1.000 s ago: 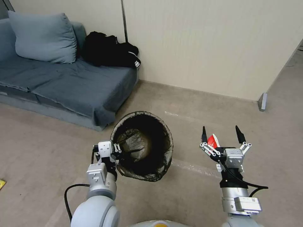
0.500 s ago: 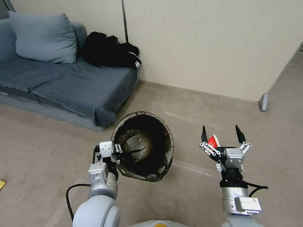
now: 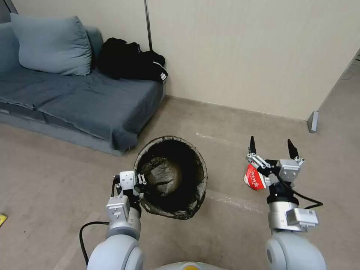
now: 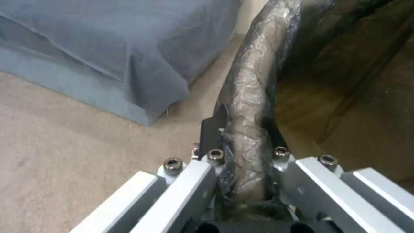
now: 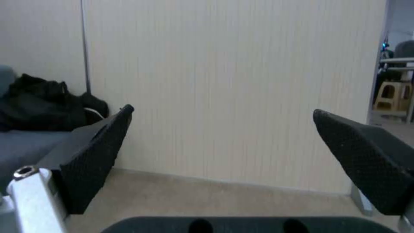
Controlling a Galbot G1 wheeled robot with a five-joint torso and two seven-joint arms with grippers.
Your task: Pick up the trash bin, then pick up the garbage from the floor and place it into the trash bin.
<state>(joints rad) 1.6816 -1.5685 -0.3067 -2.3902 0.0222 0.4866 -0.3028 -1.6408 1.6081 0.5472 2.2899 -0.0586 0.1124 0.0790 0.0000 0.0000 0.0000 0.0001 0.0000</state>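
The trash bin, round with a dark bag liner over its rim, hangs tilted above the floor. My left gripper is shut on its left rim. In the left wrist view the liner-wrapped rim runs between the clamped fingers of the left gripper. Garbage, a crushed red-and-white paper cup, lies on the floor right of the bin. My right gripper is open above and just behind the cup, empty and pointing forward. In the right wrist view the right gripper faces the wall with its pads wide apart.
A blue sofa with a cushion and black clothing stands at the left against the wall. A yellow scrap lies at the far left floor edge. A grey post marks the wall's right end.
My right gripper has risen and moved forward and slightly right, uncovering the cup that lay half hidden behind it. The bin has sunk a little in my left gripper.
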